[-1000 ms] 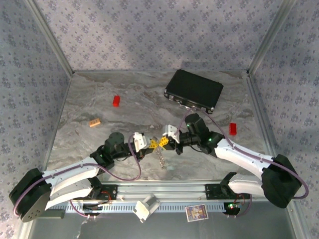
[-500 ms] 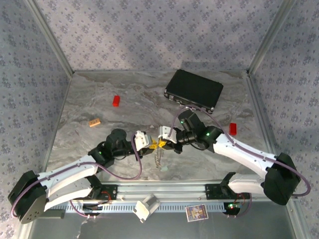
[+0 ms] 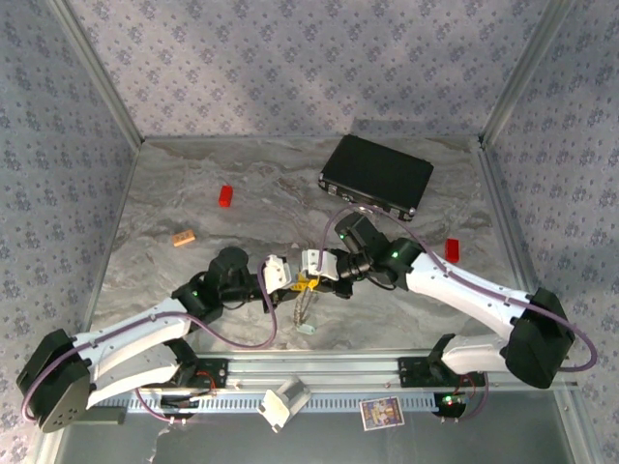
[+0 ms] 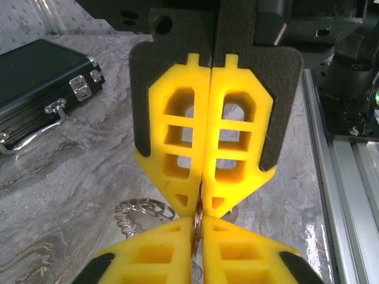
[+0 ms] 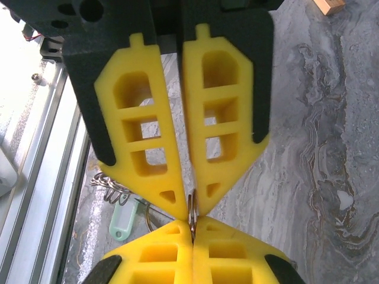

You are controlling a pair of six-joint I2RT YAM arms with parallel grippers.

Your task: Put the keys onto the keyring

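One thin silvery metal keyring (image 4: 197,223), near side of black rectangular case (image 3: 377,176). Left gripper (image 4: 201,204) and right gripper (image 5: 190,204) both clamped on it, edge-on. One mint-green-headed key (image 5: 123,223) dangles beneath.

table (image 3: 193,290): grey marbled top, four loose things lying on it
black case (image 3: 377,175): flat, beyond the meeting fingertips (image 3: 308,282) and to their right, well apart
red block (image 3: 225,196): beyond and left of the fingertips, well apart
orange-tan block (image 3: 184,237): left of the fingertips, nearer than that red block
second red block (image 3: 452,250): well right of the fingertips
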